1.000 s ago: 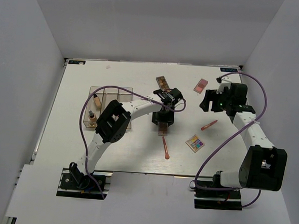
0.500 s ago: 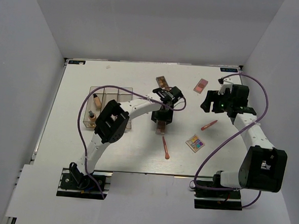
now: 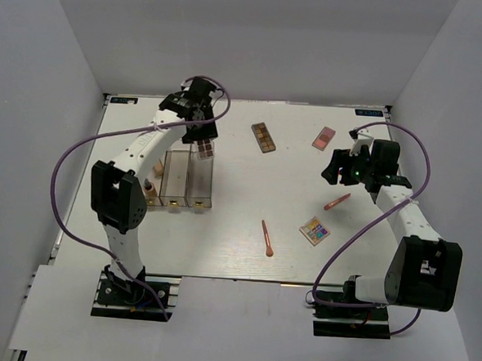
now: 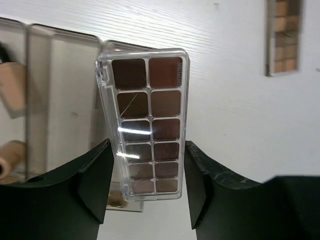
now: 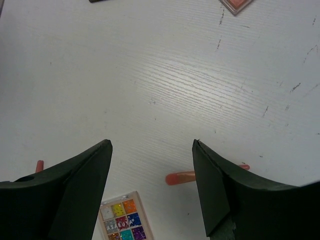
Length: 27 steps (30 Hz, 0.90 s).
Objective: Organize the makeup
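Note:
My left gripper (image 3: 201, 137) (image 4: 147, 187) is shut on a clear-cased mauve-brown eyeshadow palette (image 3: 203, 150) (image 4: 146, 125), held over the right compartment of the clear organizer (image 3: 181, 177) (image 4: 60, 90). Beige foundation bottles (image 3: 148, 190) (image 4: 10, 90) sit in its left compartment. My right gripper (image 3: 334, 170) (image 5: 152, 170) is open and empty above a coral applicator (image 3: 336, 202) (image 5: 200, 176). A multicolour palette (image 3: 315, 231) (image 5: 120, 217), a second applicator (image 3: 266, 238), a brown palette (image 3: 263, 137) (image 4: 283, 37) and a pink compact (image 3: 324, 137) (image 5: 236, 4) lie on the table.
White walls close in the table at the back and both sides. The left arm's purple cable (image 3: 70, 158) loops out over the table's left side.
My left arm has swung from the table's middle to the back left, carrying the mauve-brown palette over the organizer. The right arm has barely moved.

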Each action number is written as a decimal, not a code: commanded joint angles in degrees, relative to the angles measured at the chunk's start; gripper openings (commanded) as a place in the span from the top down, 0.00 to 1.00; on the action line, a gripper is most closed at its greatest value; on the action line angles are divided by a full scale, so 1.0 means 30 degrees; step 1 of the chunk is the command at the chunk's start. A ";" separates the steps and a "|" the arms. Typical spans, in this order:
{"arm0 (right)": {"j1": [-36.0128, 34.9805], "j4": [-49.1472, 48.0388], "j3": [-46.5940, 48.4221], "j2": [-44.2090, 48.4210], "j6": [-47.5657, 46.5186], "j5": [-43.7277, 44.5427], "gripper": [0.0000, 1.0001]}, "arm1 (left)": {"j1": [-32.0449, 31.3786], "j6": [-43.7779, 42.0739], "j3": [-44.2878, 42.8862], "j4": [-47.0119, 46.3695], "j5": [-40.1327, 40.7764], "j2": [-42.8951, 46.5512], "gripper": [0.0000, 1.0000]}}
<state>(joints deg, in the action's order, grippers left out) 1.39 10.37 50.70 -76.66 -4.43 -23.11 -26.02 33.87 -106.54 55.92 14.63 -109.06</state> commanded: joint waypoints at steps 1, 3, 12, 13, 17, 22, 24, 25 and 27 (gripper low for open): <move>0.0064 -0.0761 -0.0200 0.0535 -0.0195 -0.0440 0.29 | 0.0790 -0.1178 0.1088 0.0168 0.0278 0.0814 0.79; 0.0064 -0.0791 -0.0200 0.0505 -0.0195 -0.0440 0.30 | 0.1493 -0.1444 0.1820 0.0052 0.0484 0.0931 0.79; 0.0035 -0.0732 -0.0054 0.0330 -0.0312 -0.0440 0.30 | 0.2929 -0.2703 0.4546 -0.0739 0.1742 0.1225 0.77; 0.0035 -0.0732 -0.0024 0.0272 -0.0283 -0.0440 0.30 | 0.2931 -0.2850 0.4576 -0.0827 0.1772 0.1196 0.76; 0.0035 -0.0703 0.0093 0.0125 -0.0370 -0.0528 0.30 | 0.3371 -0.3612 0.4606 -0.0974 0.2124 0.0816 0.75; 0.0064 -0.0645 0.0327 0.0037 -0.0429 -0.0528 0.30 | 0.3810 -0.4783 0.5044 -0.1616 0.1657 0.0522 0.72; 0.0036 -0.0586 0.0357 0.0008 -0.0487 -0.0528 0.30 | 0.3810 -0.5513 0.5336 -0.1939 0.1248 0.0434 0.70; 0.0006 -0.0557 0.0444 -0.0021 -0.0517 -0.0528 0.30 | 0.3984 -0.5750 0.5425 -0.2028 0.1216 0.0405 0.69; 0.0035 -0.0528 0.0474 -0.0080 -0.0546 -0.0528 0.30 | 0.3986 -0.6307 0.5514 -0.2233 0.0954 0.0229 0.68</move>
<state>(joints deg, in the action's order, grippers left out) 1.39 10.13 50.72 -76.60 -5.08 -23.77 -14.50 18.76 -90.52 51.46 18.65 -108.57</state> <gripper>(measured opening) 0.708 0.638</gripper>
